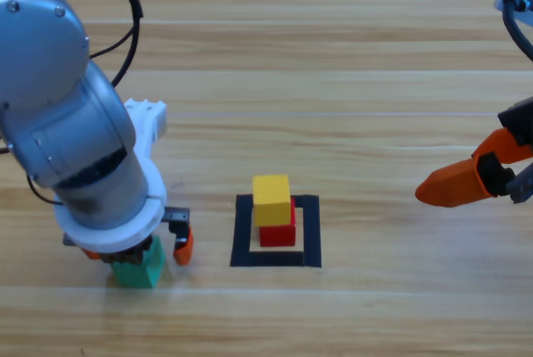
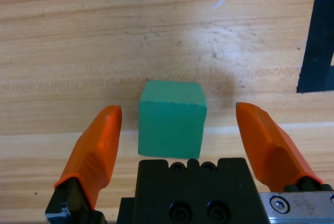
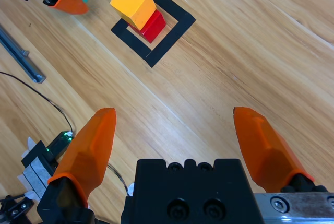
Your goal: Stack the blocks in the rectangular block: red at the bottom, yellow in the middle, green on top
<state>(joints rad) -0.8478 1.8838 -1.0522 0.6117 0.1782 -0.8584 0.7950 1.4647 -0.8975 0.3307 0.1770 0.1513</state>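
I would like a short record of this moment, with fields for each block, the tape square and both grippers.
red block: inside the black tape square, bottom of the stack
yellow block: on top of the red block
green block: on the table to the left of the square, not yet stacked
left gripper: open, lowered around the green block, one jaw on each side, gaps visible on both sides
right gripper: open, holds nothing, waits at the right edge
stack progress: two of three placed
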